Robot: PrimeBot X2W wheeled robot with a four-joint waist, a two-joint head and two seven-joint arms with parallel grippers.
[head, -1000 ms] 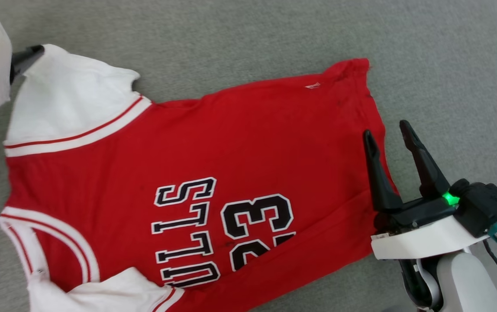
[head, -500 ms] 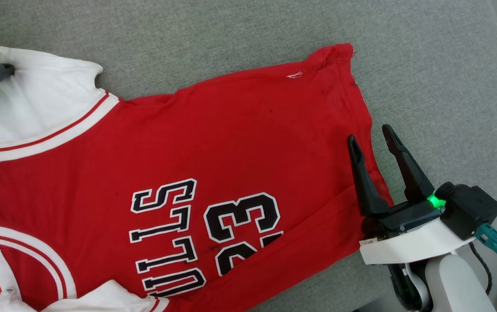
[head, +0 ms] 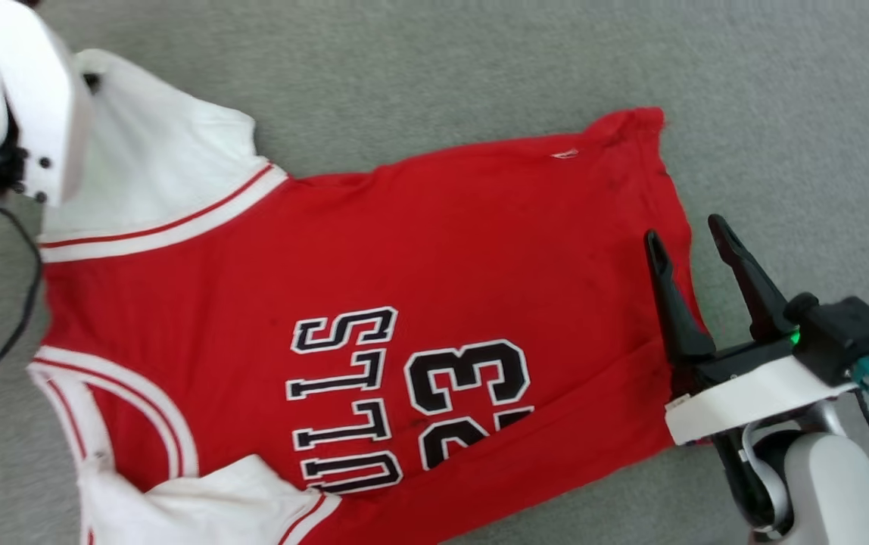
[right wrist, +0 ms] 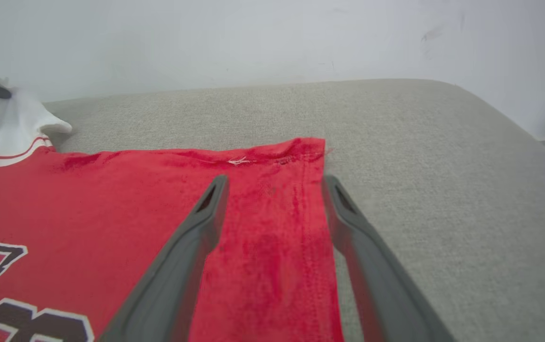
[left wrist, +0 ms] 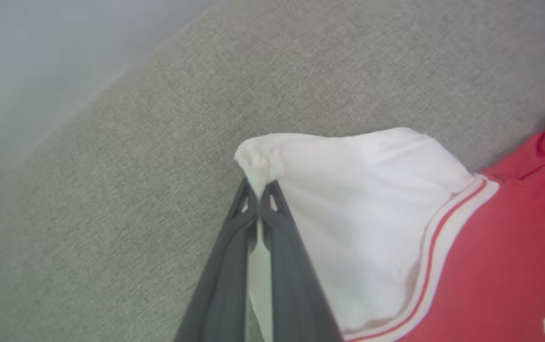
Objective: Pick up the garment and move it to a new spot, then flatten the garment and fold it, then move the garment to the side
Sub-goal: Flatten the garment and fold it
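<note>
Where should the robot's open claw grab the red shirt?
Probably the bottom hem of the garment, coming down from above. The right gripper hovers with open jaws astride that edge, one finger over cloth, one over the cushion. The hem lies flat and opposite the white sleeve pinched by the left gripper.

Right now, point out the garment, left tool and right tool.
garment point(head: 442, 242): head view, red chest panel.
left tool point(left wrist: 258, 190): left wrist view, between shut fingertips.
right tool point(head: 683, 227): head view, between open fingertips.

Grey fabric-covered bench point(head: 434, 68); red garment point(head: 404, 265) spread chest-up on bench, hem toward bench's right edge.
</note>
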